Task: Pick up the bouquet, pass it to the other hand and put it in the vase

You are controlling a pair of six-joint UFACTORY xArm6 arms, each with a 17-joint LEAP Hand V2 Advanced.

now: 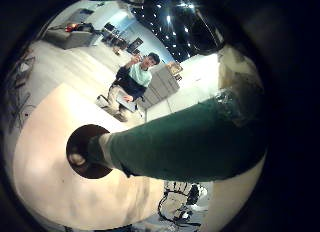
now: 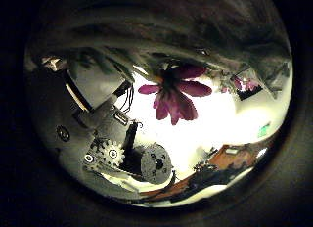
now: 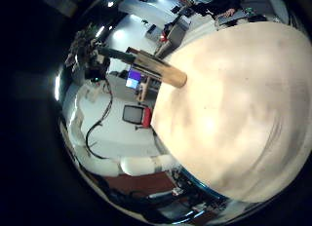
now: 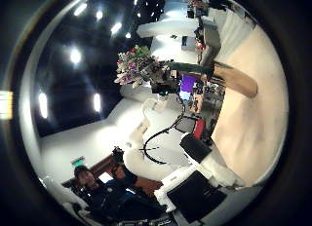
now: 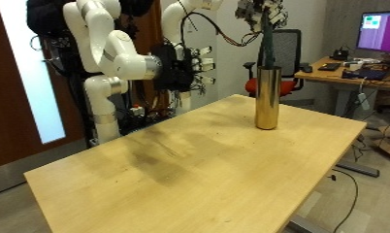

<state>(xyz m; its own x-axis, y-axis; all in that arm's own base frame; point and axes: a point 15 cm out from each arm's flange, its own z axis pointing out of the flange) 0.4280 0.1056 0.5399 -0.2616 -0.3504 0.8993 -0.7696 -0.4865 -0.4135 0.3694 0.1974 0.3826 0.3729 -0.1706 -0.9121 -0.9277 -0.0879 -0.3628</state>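
Note:
A tall brass-coloured vase [image 5: 266,95] stands on the wooden table [image 5: 182,165] near its far edge. My left hand [image 5: 252,10] is high above the vase and shut on the bouquet [image 5: 265,39], whose dark green wrapped stems reach down into the vase mouth. The left little finger side palm view shows the green stems [image 1: 190,142] entering the vase opening [image 1: 88,152]. The left thumb side palm view shows a flower [image 2: 174,90] close by. My right hand [image 5: 178,68] hangs open beside the table, away from the vase. The right thumb side palm view shows the bouquet [image 4: 136,62] over the vase [image 4: 232,80].
An office chair [image 5: 289,49] stands just behind the vase. A desk with a monitor [image 5: 378,31] stands farther back. The right little finger side palm view shows the table top [image 3: 234,109] and the vase [image 3: 158,68].

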